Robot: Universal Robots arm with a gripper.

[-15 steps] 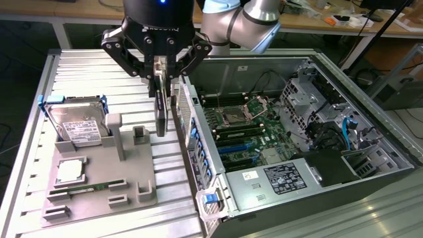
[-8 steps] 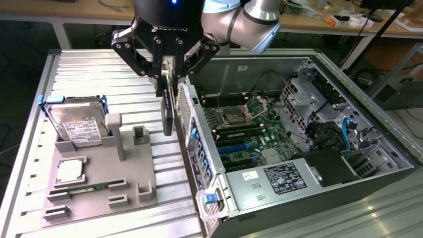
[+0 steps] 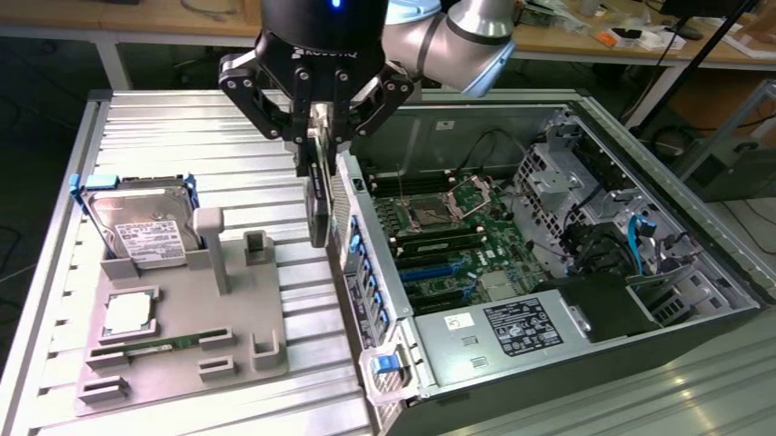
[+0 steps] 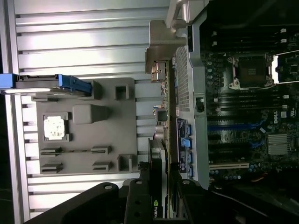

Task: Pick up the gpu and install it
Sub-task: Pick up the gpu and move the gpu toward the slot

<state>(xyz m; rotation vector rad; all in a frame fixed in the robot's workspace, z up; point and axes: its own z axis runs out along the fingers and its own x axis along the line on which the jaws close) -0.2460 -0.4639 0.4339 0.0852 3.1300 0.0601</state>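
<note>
tool: pinching the gpu's top edge, fingers pressed onto both faces
gpu: hangs upright, edge-on, lifted off the worktop, between the holder tray and the case's open side
gap to case: gpu looks just beside the case wall, maybe not touching, hard to tell
case: lies open at the exterior view's right, motherboard exposed
holder tray: grey, exterior view's left; hard drive at far end, memory stick at near end
worktop: ribbed metal

Thin dark gpu hangs upright, edge-on, held aloft.
</note>
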